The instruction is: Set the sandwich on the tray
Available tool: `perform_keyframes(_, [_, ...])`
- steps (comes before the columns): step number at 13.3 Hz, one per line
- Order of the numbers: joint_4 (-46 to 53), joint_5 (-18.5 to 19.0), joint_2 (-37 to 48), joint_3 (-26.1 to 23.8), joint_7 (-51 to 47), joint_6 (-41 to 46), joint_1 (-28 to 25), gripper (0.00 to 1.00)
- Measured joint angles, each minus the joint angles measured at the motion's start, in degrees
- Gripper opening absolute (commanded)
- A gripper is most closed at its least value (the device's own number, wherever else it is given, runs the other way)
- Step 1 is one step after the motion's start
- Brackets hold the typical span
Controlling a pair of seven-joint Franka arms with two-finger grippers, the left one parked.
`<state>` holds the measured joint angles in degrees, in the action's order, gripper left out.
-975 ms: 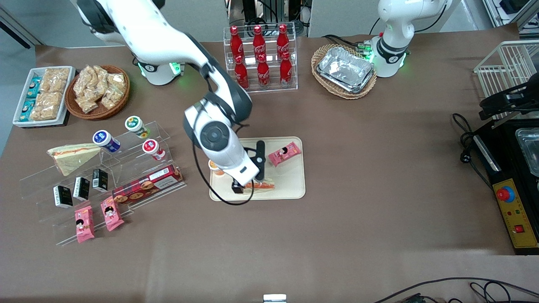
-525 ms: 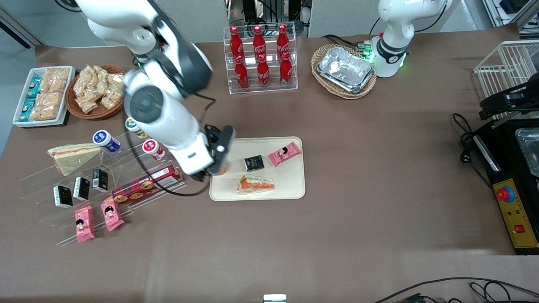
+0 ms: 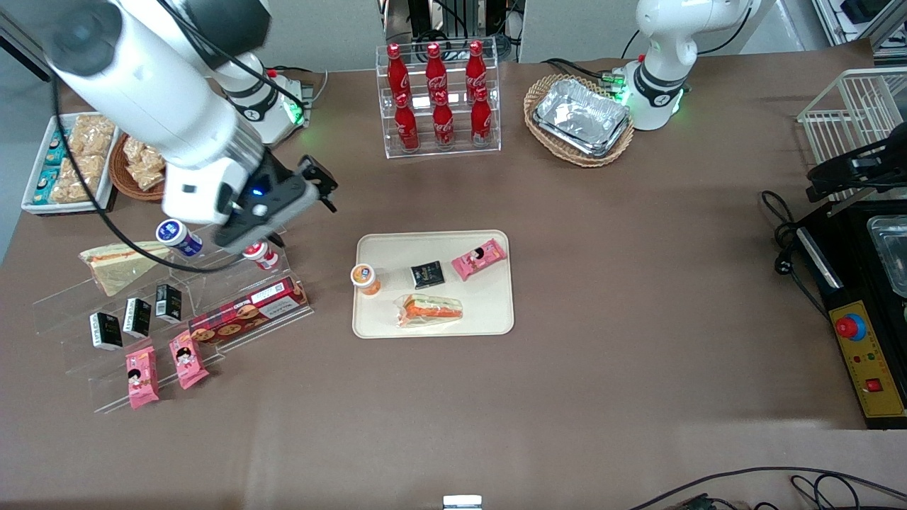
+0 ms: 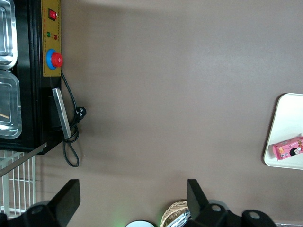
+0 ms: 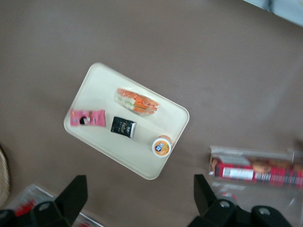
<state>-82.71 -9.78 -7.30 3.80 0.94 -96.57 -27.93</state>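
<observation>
Front view: clear-wrapped wedge sandwich [image 3: 429,310] lies flat on the cream rectangular tray [image 3: 496,312]; my tool [image 3: 319,185], spread and empty, should lift clear.

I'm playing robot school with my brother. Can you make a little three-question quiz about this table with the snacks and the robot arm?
1. True or false: the sandwich lies on the tray.
2. What else is on the tray? A) a pink snack pack, a small black packet and an orange-lidded cup; B) three cola bottles; C) a foil tray.
3. Fill in: the gripper is open and holds ____, up over the table, away from the tray, toward the working arm's end.

Key: 1 true; 2 A; 3 nothing.
</observation>
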Motion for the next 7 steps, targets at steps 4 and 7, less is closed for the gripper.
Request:
perform_keyframes(4, [-0.1,0.0,2.1,-0.1,-22.6,0.5,0.1,1.0])
perform_keyframes(7, [-0.1,3.2,2.1,-0.1,-29.5,3.0,1.4,1.0])
